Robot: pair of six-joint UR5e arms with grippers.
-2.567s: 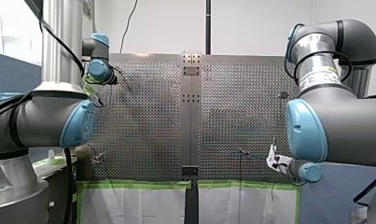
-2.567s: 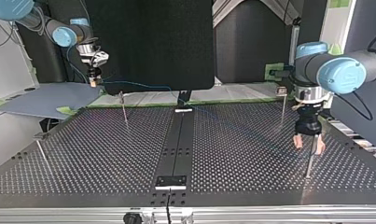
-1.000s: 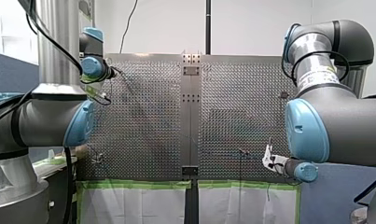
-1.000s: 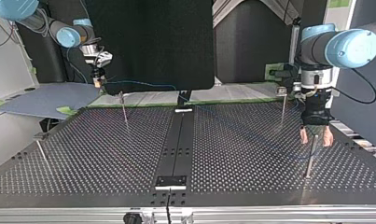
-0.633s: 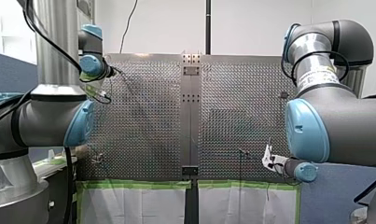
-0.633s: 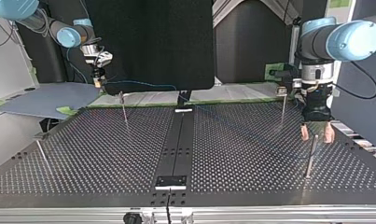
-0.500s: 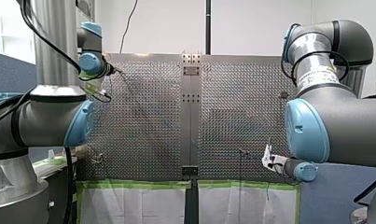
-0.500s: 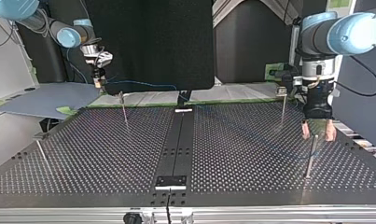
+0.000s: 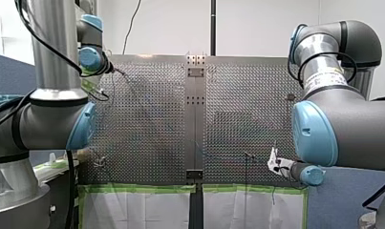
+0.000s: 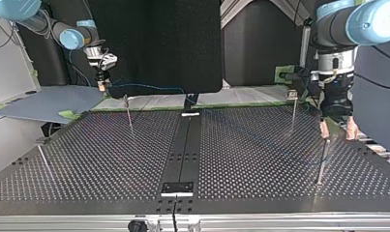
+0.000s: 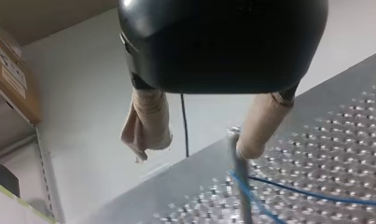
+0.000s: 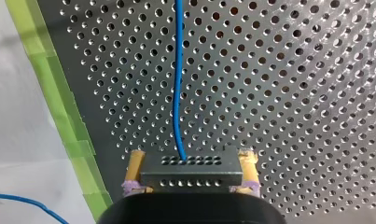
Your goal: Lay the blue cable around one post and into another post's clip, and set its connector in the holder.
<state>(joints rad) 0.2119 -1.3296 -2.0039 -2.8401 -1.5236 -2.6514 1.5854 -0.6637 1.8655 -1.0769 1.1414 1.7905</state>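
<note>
Mostly faint blue cable (image 10: 149,88), connector (image 12: 190,172) gripped by right claw (image 12: 191,163)

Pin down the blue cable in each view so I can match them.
Front view: too faint to place.
Top view: the blue cable runs from my right tool above the far edge of the perforated table.
Left wrist view: it crosses the post beside my left tool.
Right wrist view: it leads ahead from the connector held in my right tool.
Shared landmark: the perforated table.

4 posts (image 10: 128,114), 1 cable (image 12: 177,79), 1 conn. (image 12: 191,169)
</note>
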